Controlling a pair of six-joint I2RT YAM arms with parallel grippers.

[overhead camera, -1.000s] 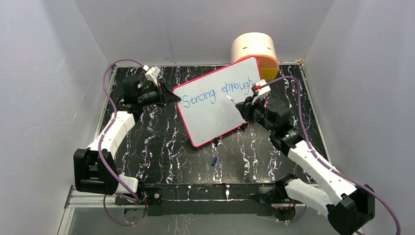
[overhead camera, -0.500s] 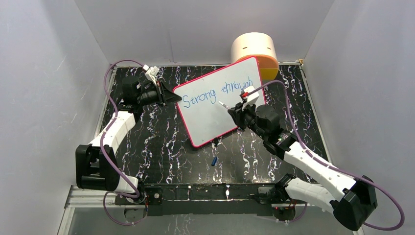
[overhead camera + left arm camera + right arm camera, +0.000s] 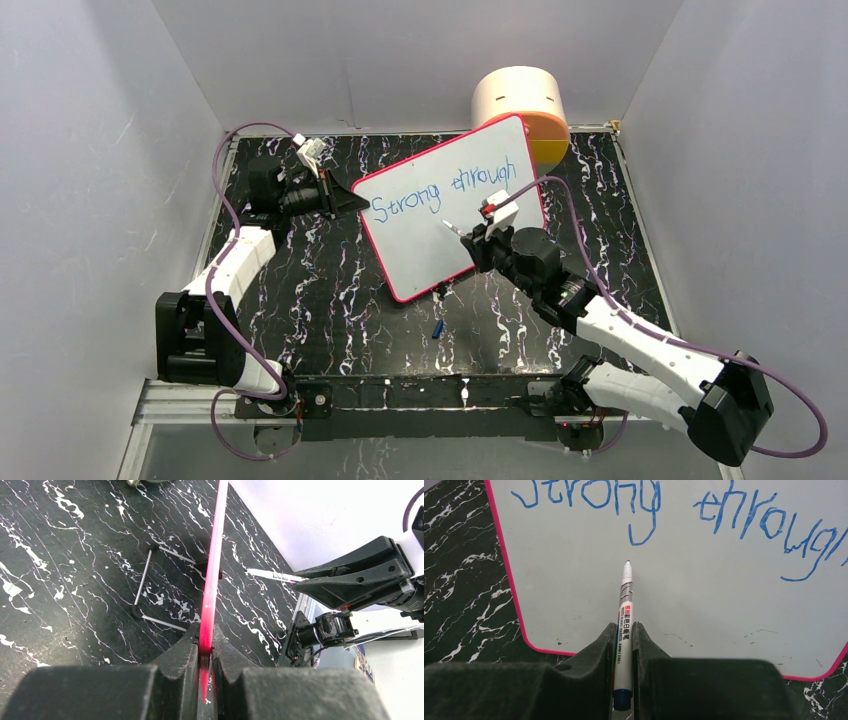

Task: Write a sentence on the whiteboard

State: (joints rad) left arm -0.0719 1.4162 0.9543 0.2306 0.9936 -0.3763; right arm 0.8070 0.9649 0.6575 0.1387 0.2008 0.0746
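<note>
Currently the left end effector [image 3: 205, 652] is clamping the nine-o'clock edge of the whiteboard [image 3: 425, 250], which is sitting on the counter [image 3: 330, 290]. The right end effector [image 3: 624, 632] is gripping a marker [image 3: 625, 605] under the sentence [image 3: 447, 188]. Line two is probably starting, so the tip needs moving forward into contact.

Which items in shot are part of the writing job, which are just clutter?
In use: whiteboard, its edge clamped in the left jaws; blue sentence on it; marker in the right jaws.
Lying about: cream tub behind the board; small blue item on the table in front of it.
</note>
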